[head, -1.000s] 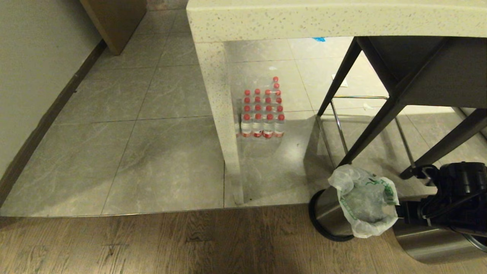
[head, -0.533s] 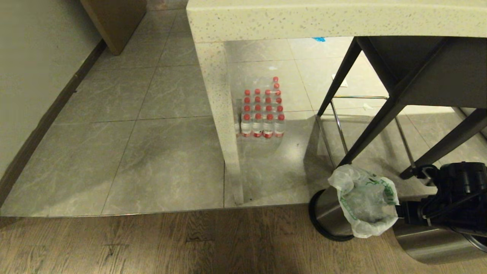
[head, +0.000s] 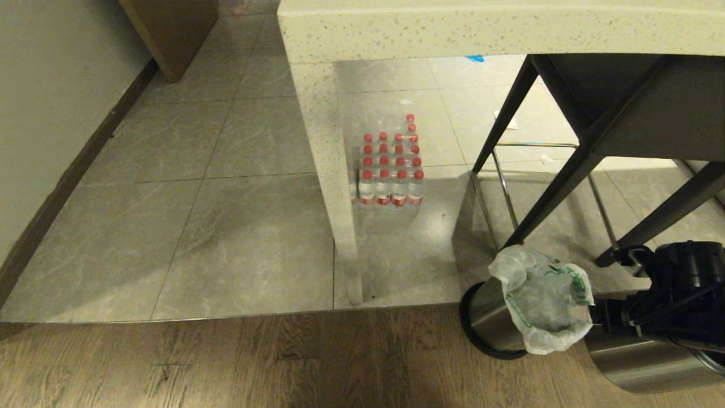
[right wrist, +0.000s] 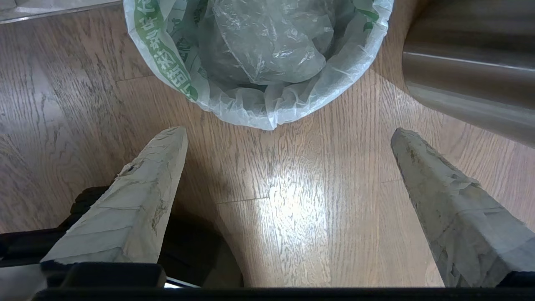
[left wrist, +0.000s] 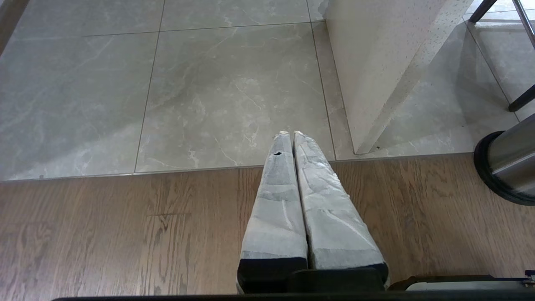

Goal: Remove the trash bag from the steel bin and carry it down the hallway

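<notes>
Nothing has moved since before: the right hand (right wrist: 288, 138), fingers spread wide beside the trash bag (right wrist: 259, 62), could tear its thin rim or tip the steel bin (head: 490, 317), while the left hand (left wrist: 291, 136) hangs clenched.

You face a grey tiled floor (head: 226, 226) meeting wood planks (head: 226, 362) nearest you. A speckled stone tabletop (head: 498, 25) spans above, with a dark-legged stool (head: 566, 170) and packed red-capped bottles (head: 391, 164) beneath. A pale wall (head: 45, 102) runs along your left.
</notes>
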Controlling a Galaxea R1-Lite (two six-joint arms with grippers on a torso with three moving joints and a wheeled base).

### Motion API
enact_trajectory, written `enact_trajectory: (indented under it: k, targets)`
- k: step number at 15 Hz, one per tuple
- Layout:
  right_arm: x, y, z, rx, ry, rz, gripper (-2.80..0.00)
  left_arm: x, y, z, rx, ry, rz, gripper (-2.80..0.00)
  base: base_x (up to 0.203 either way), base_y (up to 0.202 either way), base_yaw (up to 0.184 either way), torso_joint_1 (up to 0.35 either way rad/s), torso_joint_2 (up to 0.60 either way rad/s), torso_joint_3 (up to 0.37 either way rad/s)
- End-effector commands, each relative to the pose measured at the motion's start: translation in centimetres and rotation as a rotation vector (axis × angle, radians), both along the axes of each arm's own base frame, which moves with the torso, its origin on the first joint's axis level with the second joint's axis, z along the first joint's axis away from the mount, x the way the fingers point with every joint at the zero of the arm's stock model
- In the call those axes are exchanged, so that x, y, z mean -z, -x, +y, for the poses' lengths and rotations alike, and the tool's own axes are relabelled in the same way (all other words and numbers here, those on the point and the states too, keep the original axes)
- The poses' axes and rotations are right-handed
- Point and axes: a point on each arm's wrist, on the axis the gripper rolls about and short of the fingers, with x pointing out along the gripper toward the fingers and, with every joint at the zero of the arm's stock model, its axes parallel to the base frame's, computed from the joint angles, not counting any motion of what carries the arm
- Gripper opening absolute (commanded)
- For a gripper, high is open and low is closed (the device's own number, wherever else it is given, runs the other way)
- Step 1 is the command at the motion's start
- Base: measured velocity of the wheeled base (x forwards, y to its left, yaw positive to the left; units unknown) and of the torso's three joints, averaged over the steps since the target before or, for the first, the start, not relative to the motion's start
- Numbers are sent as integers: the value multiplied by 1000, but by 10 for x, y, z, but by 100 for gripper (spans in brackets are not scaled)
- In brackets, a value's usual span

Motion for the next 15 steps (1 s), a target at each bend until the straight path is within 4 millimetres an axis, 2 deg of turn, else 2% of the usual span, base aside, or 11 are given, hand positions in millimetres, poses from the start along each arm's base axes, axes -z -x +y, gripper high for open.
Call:
enact_trajectory:
  k: [1,15]
  targets:
    - [-12,277,41,-87,1,-730,0,0,0,0,-1,1,-1,-280,0,0,0,0,0,0]
    - [-12,277,41,-87,1,-730,0,0,0,0,-1,1,-2,-280,0,0,0,0,0,0]
